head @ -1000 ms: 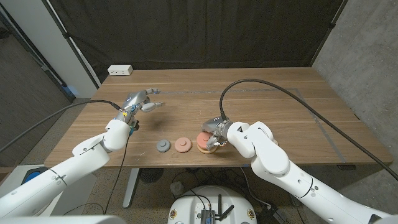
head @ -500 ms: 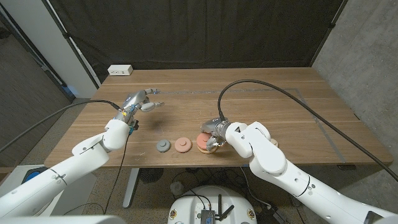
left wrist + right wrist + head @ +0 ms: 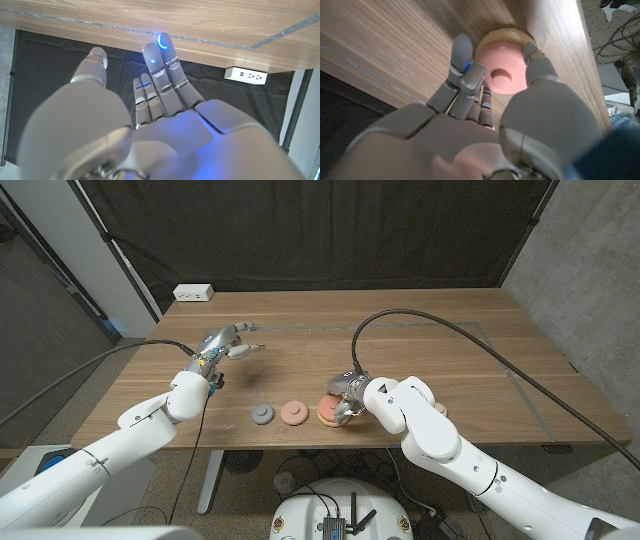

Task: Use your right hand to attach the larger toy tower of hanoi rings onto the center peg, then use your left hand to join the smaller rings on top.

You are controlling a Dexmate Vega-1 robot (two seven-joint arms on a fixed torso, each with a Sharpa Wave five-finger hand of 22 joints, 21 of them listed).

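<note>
A wooden table (image 3: pixel 420 340) is seen from above in the head view. Three toy pieces are lined up near its front edge. A small grey ring stack (image 3: pixel 262 415) is placed on the robot's left side. A pink ring (image 3: pixel 293 412) is set just beside it, in the middle. A big pink ring (image 3: pixel 327 407) on a tan base (image 3: pixel 326 419) is found on the right of the row.

The right hand (image 3: pixel 343 393) is held over the big pink ring. In the right wrist view, the big pink ring (image 3: pixel 503 66) is gripped between the thumb (image 3: pixel 534 56) on one side and the fingers (image 3: pixel 462 56) on the other. A round knob is seen in the middle of the ring. The tan base (image 3: pixel 506 35) is seen under the ring, at its far rim. Whether the ring is lifted off the base cannot be told.

The left hand (image 3: pixel 226 343) is held above the table, well apart from the toy pieces. Nothing is held in it. In the left wrist view, its fingers (image 3: pixel 162 75) are stretched out and kept close side by side, and the thumb (image 3: pixel 93 65) is held a little apart. Small blue lights are seen on the fingers.

A white power strip (image 3: pixel 194 293) is placed at the far left corner of the table. A black curtain (image 3: pixel 320 230) is hung behind the table.
</note>
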